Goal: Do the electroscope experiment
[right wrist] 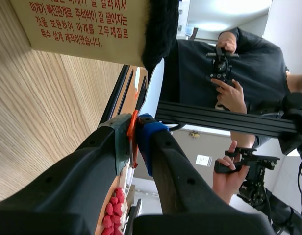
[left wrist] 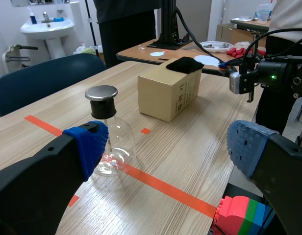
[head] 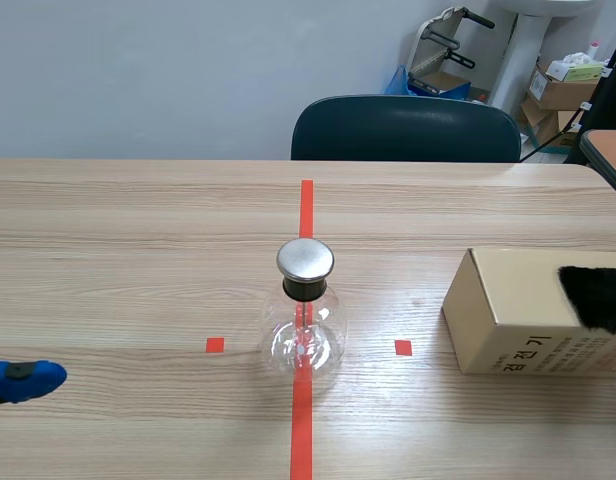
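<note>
Glass and top-heavy, the clear round-bellied electroscope flask with black neck and flat steel cap (head: 305,310) stands upright at the middle of the wooden surface (head: 138,250), on the red tape line. Its long axis is vertical, with the cap pointing up. The left hand (left wrist: 165,147) sits wide open and empty at the near left, well apart from the flask. The right hand (right wrist: 135,128), off to the right past the brown cardboard box (head: 508,305) topped with black fur (head: 598,295), is closed on the thin orange-red handle of a flat white round paddle. The risk I judge likeliest is a sideways knock at the cap, which would tip the flask. The thinly pinched handle could also slip.
</note>
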### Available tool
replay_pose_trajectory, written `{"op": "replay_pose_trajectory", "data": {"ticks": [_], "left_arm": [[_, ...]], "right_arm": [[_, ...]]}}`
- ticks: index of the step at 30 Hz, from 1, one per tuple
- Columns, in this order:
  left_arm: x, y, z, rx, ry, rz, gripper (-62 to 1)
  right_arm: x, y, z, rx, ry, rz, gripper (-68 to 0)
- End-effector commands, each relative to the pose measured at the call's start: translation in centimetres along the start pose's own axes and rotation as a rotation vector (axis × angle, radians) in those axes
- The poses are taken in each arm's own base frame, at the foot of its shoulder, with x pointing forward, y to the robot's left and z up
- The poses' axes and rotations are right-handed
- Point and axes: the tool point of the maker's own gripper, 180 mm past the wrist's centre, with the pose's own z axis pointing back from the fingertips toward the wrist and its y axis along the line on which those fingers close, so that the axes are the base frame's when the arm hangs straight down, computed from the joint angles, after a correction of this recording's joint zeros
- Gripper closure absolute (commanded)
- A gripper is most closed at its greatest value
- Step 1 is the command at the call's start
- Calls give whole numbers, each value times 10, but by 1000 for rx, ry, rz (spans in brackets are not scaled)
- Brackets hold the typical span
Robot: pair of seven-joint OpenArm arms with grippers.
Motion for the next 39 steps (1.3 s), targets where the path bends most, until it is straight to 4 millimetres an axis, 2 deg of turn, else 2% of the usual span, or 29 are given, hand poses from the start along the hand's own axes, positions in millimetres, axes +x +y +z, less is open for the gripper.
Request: {"op": "replay_pose_trajectory", "data": {"ticks": [1,4,6,8,12,14,16,19,21,23,27,29,31,35,37,39], "left_arm": [[7,-1,-3,5,-32,7,-523],[7,-1,-3,5,-31,7,-523],[5,-1,-3,5,-21,8,-523],[3,-1,-4,7,-10,8,-523],[2,-1,-4,7,-7,8,-523],[2,-1,-4,7,-7,8,-523],[2,-1,-4,7,-7,8,-523],[2,-1,-4,7,-7,8,-523],[2,-1,-4,7,-7,8,-523],[2,-1,-4,7,-7,8,-523],[2,-1,-4,7,-7,8,-523],[2,-1,-4,7,-7,8,-523],[2,-1,-4,7,-7,8,-523],[2,-1,-4,7,-7,8,-523],[2,-1,-4,7,-7,8,-523],[2,-1,-4,7,-7,8,-523]], "right_arm": [[13,-10,-1,-49,-82,36,-20],[53,-8,7,-44,-306,43,-20],[68,-7,12,-42,-397,43,-19],[67,-7,12,-42,-380,38,-20],[29,-4,4,-33,-162,28,-20],[22,-4,3,-31,-125,28,-19],[32,-3,4,-30,-180,30,-19],[60,-3,11,-29,-343,33,-19],[69,-2,14,-29,-394,33,-19],[63,-3,12,-32,-363,29,-19],[25,-5,2,-36,-140,24,-20],[17,-5,2,-36,-101,24,-20],[26,-4,2,-34,-148,29,-19],[65,-3,13,-30,-372,33,-19],[66,-3,14,-30,-380,32,-20],[51,-3,9,-32,-294,27,-20]]}}
